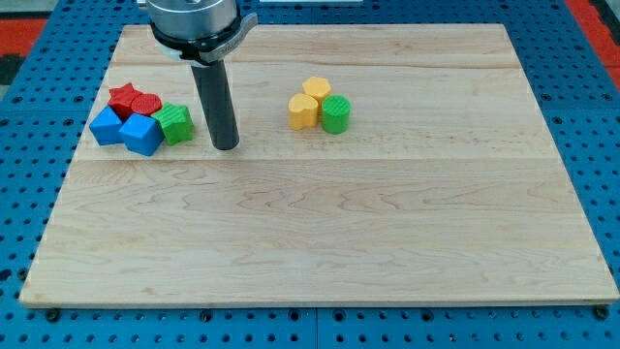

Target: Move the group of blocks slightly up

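Observation:
My tip (226, 145) rests on the wooden board, just right of a cluster at the view's left. That cluster holds a red star block (123, 96), a red cylinder (145, 104), a green star-like block (176, 123), a blue cube (142, 134) and a second blue block (106, 126), all touching. My tip is a short gap from the green block. A second cluster lies to the right of my tip: two yellow blocks (316, 89) (303, 111) and a green cylinder (335, 114), touching each other.
The wooden board (320, 233) lies on a blue pegboard table (19, 194). The arm's grey wrist (194, 24) hangs over the board's top left.

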Tool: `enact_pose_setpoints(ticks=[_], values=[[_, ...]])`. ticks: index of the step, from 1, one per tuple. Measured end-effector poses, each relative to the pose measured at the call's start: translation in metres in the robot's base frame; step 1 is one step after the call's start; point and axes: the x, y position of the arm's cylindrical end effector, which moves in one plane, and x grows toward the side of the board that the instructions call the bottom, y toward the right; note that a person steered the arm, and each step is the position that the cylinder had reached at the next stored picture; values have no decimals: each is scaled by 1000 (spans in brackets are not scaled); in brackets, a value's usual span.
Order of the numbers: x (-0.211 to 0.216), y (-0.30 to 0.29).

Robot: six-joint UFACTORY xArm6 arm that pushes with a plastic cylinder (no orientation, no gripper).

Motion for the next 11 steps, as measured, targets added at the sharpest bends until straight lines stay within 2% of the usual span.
enact_pose_setpoints(ticks=[2,3,4,5,6,8,11], values=[[6,9],[55,19],[71,-51],[68,-142],[60,-198],[-16,-159],[-16,-145]])
